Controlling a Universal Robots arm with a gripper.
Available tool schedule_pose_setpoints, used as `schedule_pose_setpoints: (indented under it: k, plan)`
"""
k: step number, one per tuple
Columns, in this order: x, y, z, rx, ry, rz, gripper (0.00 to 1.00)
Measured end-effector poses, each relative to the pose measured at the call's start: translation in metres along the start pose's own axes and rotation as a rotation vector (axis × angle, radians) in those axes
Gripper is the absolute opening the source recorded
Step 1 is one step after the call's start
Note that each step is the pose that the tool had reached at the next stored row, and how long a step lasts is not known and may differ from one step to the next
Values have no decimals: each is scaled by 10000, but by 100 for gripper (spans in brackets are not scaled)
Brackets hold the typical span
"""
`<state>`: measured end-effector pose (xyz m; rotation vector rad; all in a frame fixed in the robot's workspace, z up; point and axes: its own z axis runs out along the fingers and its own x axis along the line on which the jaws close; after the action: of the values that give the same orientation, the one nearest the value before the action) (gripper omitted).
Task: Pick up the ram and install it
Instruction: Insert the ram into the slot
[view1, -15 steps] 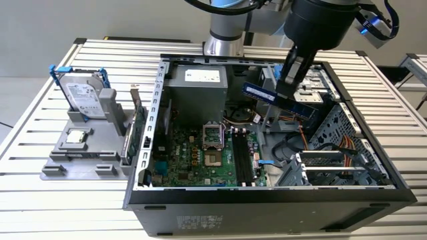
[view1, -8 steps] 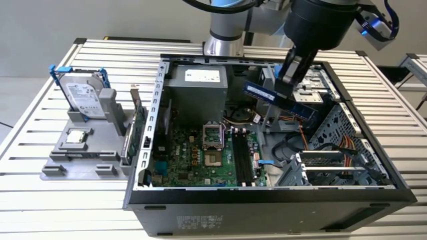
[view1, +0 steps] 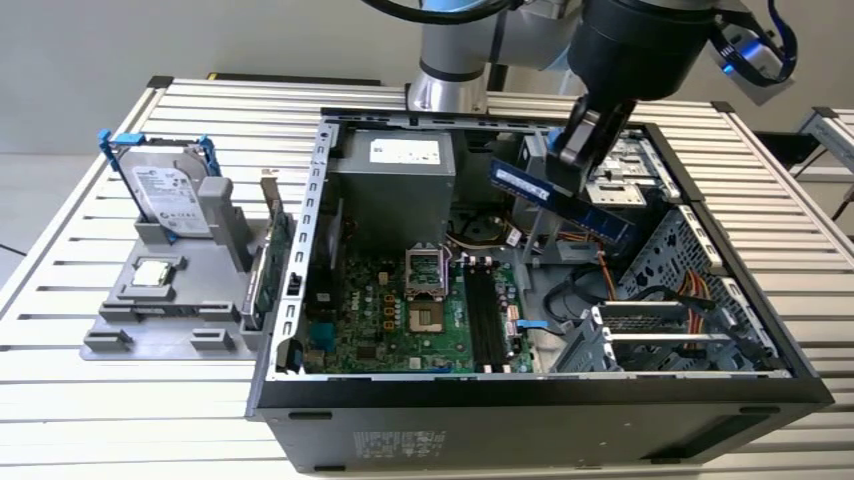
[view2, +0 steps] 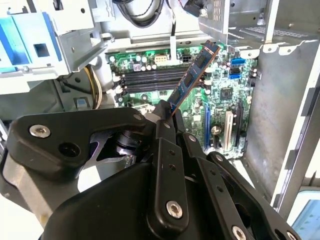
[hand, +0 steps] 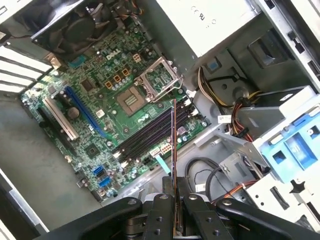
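Pinching the ram (view1: 567, 205) tight, the hand (view1: 566, 165) hangs over the motherboard (view1: 400, 305).

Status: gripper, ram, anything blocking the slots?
Gripper jaws shut on the slim blue-green ram stick. Stick held tilted above the open dark computer case, not seated. Black memory slots below look unobstructed.

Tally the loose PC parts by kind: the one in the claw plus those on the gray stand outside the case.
Ram stick: 1, gripped by the claw
Hard drive: 1
Expansion card: 1
Processor chip: 1
Total: 4
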<state>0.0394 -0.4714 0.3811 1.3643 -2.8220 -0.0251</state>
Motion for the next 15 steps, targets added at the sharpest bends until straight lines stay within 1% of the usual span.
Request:
schedule_pose_setpoints:
  k: [5,15]
  plan:
    - [0,0,0,1,-7,425,0]
    - [0,0,0,2,-25,1443,0]
